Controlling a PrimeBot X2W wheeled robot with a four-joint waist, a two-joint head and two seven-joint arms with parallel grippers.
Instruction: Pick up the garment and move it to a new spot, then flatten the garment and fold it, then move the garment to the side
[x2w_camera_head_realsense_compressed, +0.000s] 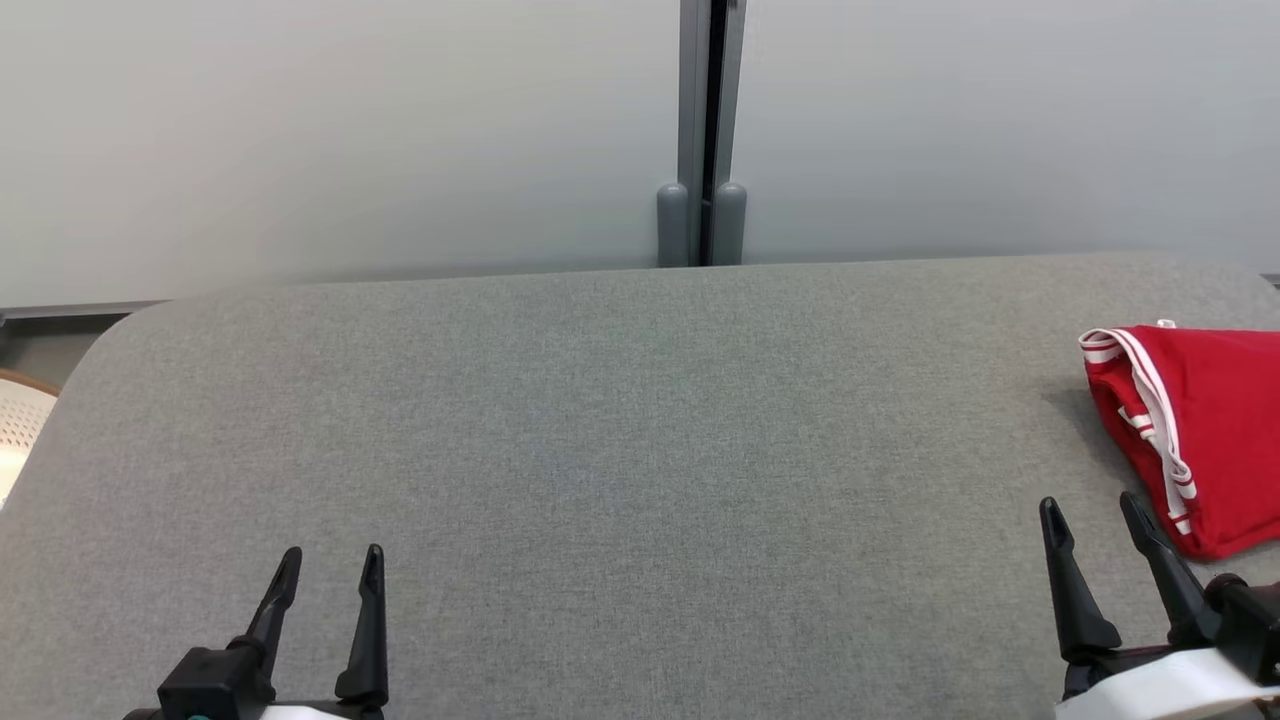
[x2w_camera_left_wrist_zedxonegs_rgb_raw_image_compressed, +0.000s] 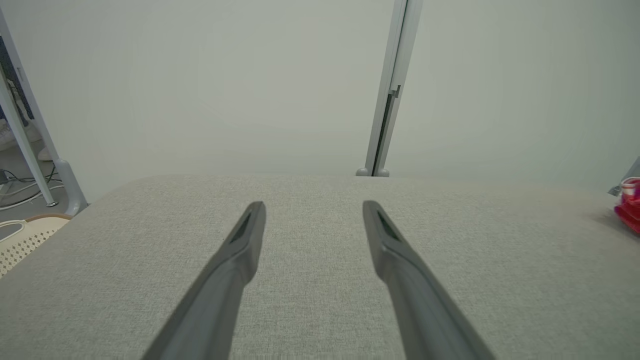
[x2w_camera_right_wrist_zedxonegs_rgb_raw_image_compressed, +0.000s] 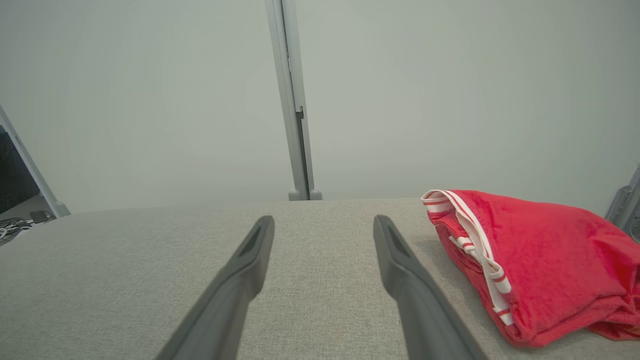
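left fingers (x2w_camera_head_realsense_compressed: 370, 600) spread wide, holding nothing; right fingers (x2w_camera_head_realsense_compressed: 1068, 570) equally wide and empty. the folded red garment (x2w_camera_head_realsense_compressed: 1210, 430) lies on the grey tabletop (x2w_camera_head_realsense_compressed: 640, 420), just right of the right fingers.

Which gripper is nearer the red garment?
The right gripper: it stands right beside the red garment, while the left gripper is far across the grey table.
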